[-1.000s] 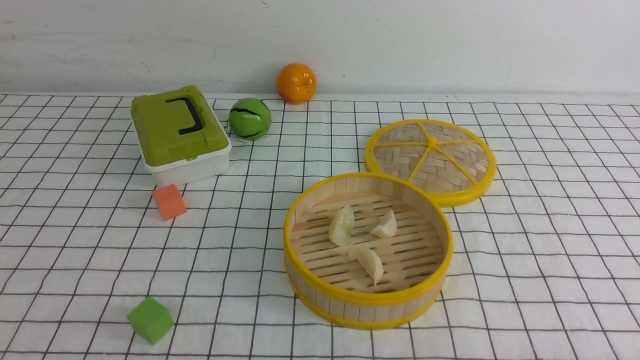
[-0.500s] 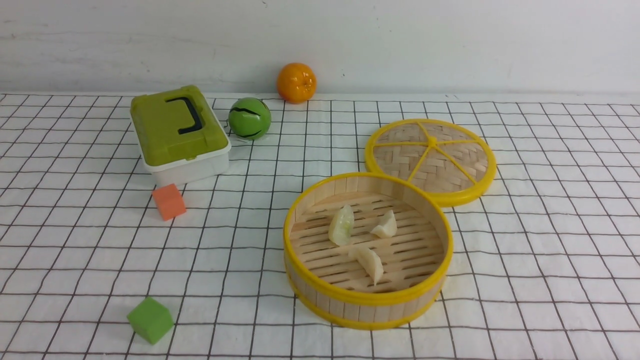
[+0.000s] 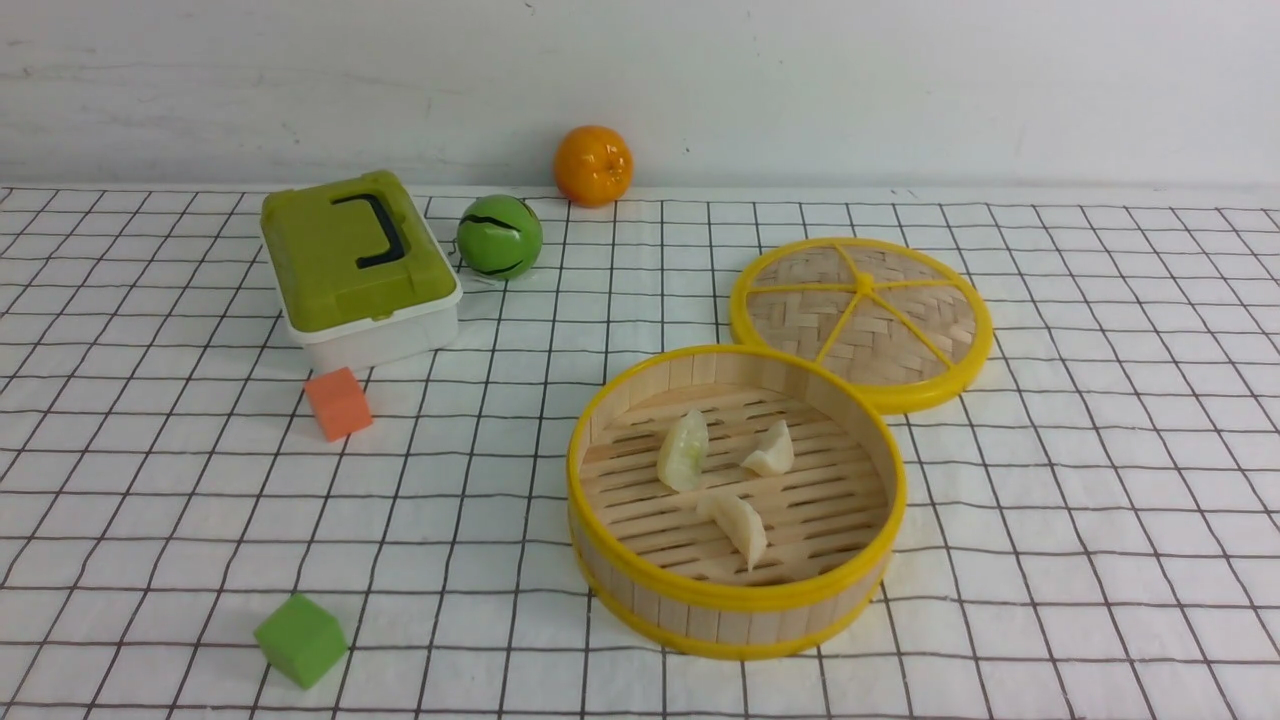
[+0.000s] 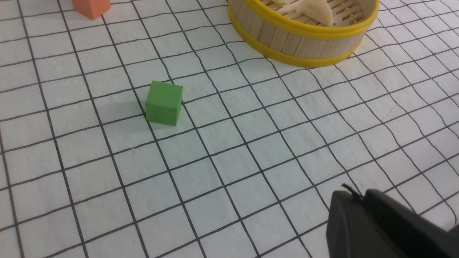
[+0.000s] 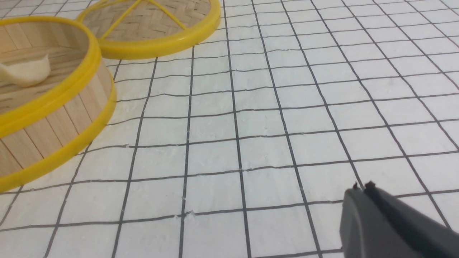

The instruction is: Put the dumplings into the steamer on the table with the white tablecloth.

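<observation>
The steamer (image 3: 737, 600), a round bamboo basket with yellow rims, stands right of centre on the white tablecloth (image 3: 1050, 480). Three dumplings lie on its slatted floor: a pale green one (image 3: 683, 451), a white one (image 3: 769, 450) and a white one (image 3: 737, 526) nearer the front. Neither arm shows in the front view. My left gripper (image 4: 358, 195) is shut and empty, well above the cloth, well short of the steamer (image 4: 304, 39). My right gripper (image 5: 360, 187) is shut and empty over bare cloth, off to the side of the steamer (image 5: 53, 107), where one dumpling (image 5: 27, 71) shows.
The flat woven lid (image 3: 862, 320) lies behind the steamer, touching it. A green-lidded box (image 3: 355, 265), a green ball (image 3: 499, 237) and an orange (image 3: 594, 166) are at the back left. An orange cube (image 3: 338, 403) and a green cube (image 3: 300, 640) lie on the left.
</observation>
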Controlling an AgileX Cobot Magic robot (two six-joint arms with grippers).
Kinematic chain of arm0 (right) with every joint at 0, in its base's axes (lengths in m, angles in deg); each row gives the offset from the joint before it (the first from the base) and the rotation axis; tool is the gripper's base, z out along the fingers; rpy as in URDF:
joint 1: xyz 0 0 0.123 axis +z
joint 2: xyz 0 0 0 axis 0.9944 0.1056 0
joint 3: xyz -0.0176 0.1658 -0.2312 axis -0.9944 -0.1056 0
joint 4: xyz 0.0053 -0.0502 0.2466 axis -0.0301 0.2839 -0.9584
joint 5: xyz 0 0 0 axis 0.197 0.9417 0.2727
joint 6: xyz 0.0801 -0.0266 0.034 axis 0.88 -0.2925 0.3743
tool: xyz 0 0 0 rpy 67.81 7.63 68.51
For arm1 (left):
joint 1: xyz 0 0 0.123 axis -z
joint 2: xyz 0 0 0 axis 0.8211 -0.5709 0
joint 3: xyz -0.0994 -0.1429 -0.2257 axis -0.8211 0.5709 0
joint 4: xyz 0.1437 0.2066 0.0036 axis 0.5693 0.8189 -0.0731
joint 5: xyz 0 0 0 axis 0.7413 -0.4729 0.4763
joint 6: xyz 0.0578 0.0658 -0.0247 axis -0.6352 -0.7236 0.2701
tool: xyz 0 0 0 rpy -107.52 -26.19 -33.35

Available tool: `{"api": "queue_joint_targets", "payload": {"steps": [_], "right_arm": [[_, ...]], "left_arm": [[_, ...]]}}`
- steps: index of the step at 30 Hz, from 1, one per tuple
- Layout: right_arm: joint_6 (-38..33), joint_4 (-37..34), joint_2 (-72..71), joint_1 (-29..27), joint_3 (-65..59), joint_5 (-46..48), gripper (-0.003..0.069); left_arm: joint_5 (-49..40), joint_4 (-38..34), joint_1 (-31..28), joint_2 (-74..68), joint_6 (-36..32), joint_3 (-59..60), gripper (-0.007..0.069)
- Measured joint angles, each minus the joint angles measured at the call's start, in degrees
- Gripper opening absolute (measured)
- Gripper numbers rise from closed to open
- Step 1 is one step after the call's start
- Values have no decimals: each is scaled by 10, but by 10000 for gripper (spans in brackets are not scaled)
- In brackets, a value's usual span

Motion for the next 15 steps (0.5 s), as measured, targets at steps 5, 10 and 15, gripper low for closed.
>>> {"api": "queue_joint_targets", "payload": {"steps": [5, 10, 15], "right_arm": [[0, 0, 0, 0, 0, 0, -9], [0, 0, 0, 0, 0, 0, -4], [0, 1, 0, 0, 0, 0, -1]], "left_arm": [[1, -3, 0, 0, 0, 0, 45], [85, -24, 0, 0, 0, 14, 48], [373, -13, -34, 0, 0, 102, 48]]}}
